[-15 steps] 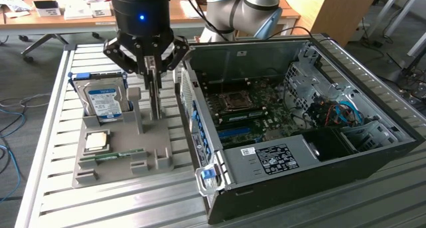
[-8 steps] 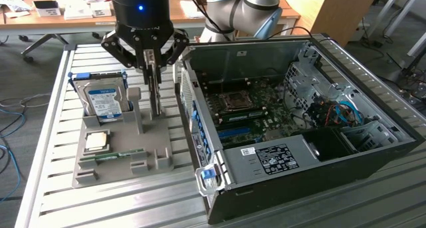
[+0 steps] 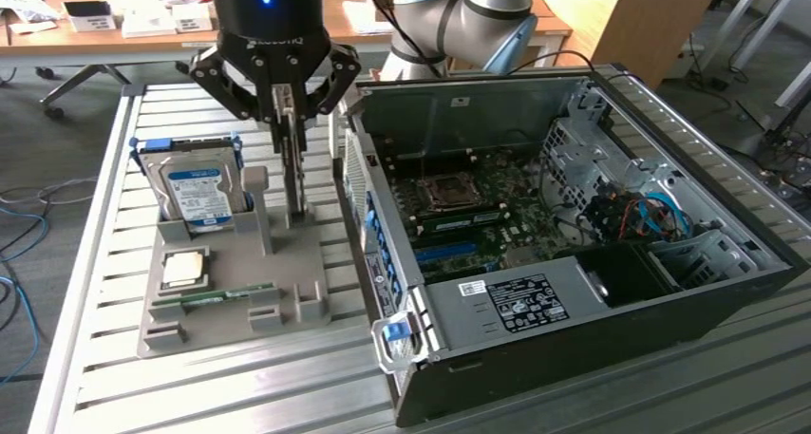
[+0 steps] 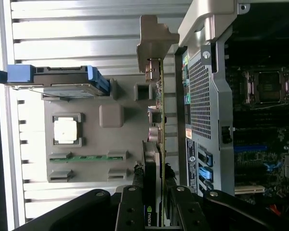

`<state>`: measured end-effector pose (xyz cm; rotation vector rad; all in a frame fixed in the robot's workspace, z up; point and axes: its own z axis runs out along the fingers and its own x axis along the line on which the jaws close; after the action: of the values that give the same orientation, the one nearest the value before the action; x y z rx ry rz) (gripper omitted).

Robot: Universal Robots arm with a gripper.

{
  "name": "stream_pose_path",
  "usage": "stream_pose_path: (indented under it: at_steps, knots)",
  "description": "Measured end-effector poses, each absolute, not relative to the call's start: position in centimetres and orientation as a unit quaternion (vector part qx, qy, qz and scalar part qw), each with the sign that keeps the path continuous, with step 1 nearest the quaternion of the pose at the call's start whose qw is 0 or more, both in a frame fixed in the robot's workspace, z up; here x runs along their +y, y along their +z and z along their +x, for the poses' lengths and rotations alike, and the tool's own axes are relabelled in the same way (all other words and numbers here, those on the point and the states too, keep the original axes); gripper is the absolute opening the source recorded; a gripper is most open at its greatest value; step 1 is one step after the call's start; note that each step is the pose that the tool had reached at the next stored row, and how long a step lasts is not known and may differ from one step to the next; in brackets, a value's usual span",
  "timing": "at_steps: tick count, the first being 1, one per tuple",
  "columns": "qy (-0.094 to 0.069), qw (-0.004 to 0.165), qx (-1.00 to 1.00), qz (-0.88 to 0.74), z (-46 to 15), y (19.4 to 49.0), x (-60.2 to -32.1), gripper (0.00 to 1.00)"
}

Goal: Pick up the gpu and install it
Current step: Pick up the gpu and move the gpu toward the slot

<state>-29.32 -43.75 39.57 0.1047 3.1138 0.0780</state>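
Note:
The gpu (image 3: 296, 182) is a thin dark card seen edge-on, standing upright over the right side of the grey holder tray (image 3: 285, 263). Whether its lower edge still rests in the tray I cannot tell. My gripper (image 3: 292, 121) comes down from above and is shut on the card's upper edge, one black finger on each face. In the wrist view the gpu (image 4: 158, 120) runs away from my gripper (image 4: 155, 192), showing its dark cooler and its silvery end bracket (image 4: 151, 36) at the far end.
The tray also holds a hard drive (image 3: 197, 192) with a blue-white label, a square processor (image 3: 184, 268) and a narrow memory stick (image 3: 216, 296). The open computer case (image 3: 571, 263) lies just beyond the tray on the exterior view's right, its motherboard (image 3: 469, 216) exposed. All rest on a slatted metal table (image 3: 190, 396).

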Motion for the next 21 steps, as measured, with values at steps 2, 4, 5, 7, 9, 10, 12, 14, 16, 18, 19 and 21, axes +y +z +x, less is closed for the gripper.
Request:
stream_pose_path:
  at_steps: [2,4,5,7,9,10,12,14,16,18,19,21]
  knots:
    - [0.025,0.012,0.999,0.034,-29.32,39.79,-43.75,0.27]
    - [0.025,0.013,0.999,0.034,-29.32,39.99,-43.75,0.27]
    - [0.025,0.012,0.999,0.034,-29.32,40.08,-43.75,0.27]
    - [0.025,0.012,0.999,0.034,-29.32,40.25,-43.75,0.27]
    - [0.025,0.013,0.999,0.034,-29.32,40.40,-43.75,0.27]
    - [0.025,0.013,0.999,0.034,-29.32,40.48,-43.75,0.27]
    - [0.025,0.013,0.999,0.034,-29.32,40.61,-43.75,0.27]
    - [0.025,0.013,0.999,0.034,-29.32,40.62,-43.75,0.27]
    - [0.025,0.013,0.999,0.034,-29.32,40.62,-43.74,0.27]
    - [0.025,0.013,0.999,0.034,-29.32,40.63,-43.75,0.27]
    - [0.025,0.012,0.999,0.034,-29.32,40.63,-43.75,0.27]
    - [0.025,0.012,0.999,0.034,-29.30,40.64,-43.75,0.27]
